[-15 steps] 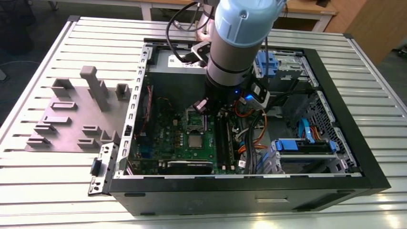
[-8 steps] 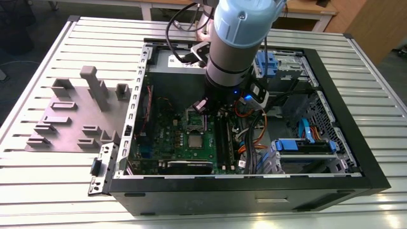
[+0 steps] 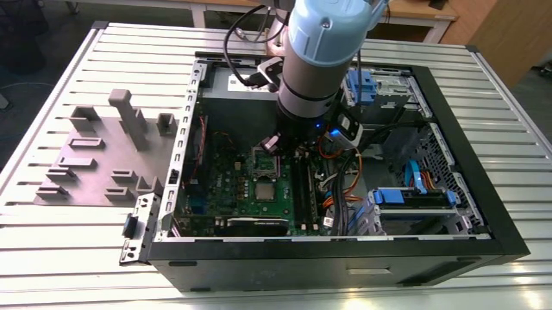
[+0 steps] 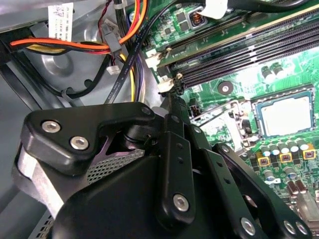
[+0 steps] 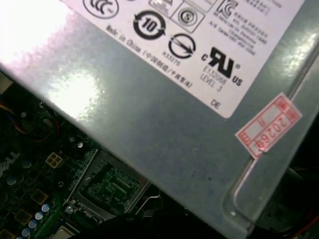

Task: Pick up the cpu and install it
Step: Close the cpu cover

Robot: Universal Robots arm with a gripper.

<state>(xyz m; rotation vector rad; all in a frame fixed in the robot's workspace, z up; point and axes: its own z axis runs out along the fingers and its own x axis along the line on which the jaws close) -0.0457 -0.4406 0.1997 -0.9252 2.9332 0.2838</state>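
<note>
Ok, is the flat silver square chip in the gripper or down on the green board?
On the board: the flat silver square chip lies on the green motherboard, apart from the black gripper.

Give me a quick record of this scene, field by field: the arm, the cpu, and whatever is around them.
setting: open computer case on a ribbed metal table
arm: reaches down into the case, over the motherboard
gripper: above the board, apart from the cpu
cpu: lies flat on the motherboard, silver top up, not held
socket frame: next to the cpu, dark centre
outside the case: grey plastic blocks at the exterior view's left
</note>
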